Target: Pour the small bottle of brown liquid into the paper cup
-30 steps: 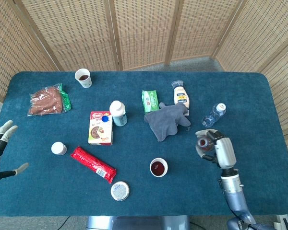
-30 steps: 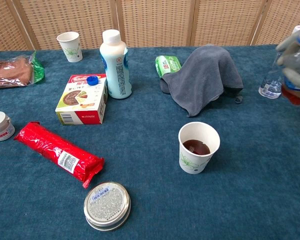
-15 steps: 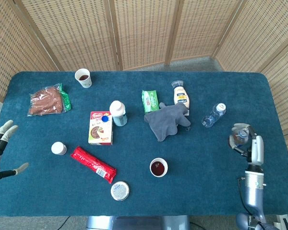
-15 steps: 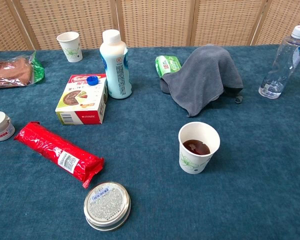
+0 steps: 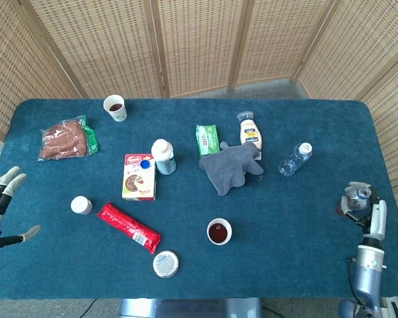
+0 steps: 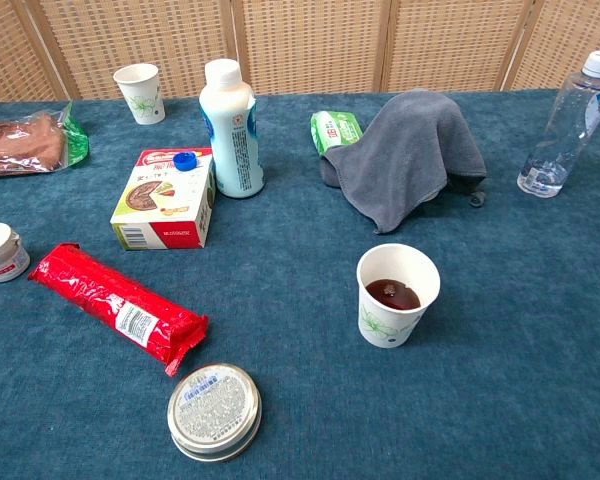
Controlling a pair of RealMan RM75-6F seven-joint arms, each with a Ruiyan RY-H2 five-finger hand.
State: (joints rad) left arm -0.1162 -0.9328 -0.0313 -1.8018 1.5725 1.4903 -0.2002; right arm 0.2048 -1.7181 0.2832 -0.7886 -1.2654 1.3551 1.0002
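Wicker screens stand behind a blue tabletop [image 5: 186, 265] crowded with odds and ends. Near the front, in the middle, stands the paper cup [image 6: 397, 295], upright, with brown liquid already in its bottom; a second cup [image 5: 115, 107] with a dark fill stands far off at the back left and seems to play no part.

Far out at the tabletop's right edge, well apart from the paper cup, the right robot hand [image 5: 359, 201] has its fingers curled round a small bottle [image 5: 363, 194]. Only the bottle's top shows in the head view, so I cannot tell whether any liquid is left in it. The chest view does not show this hand at all. The left robot hand [image 5: 0, 199] hovers at the left edge with fingers spread, holding nothing.

With liquid in the cup and the bottle carried wide of it, the pour looks done or nearly so, and the step in hand appears to be putting the bottle away. The next move calls for lowering it upright onto bare cloth on the right, clear of the water bottle [image 6: 570, 125], then loosening the fingers without tipping it.
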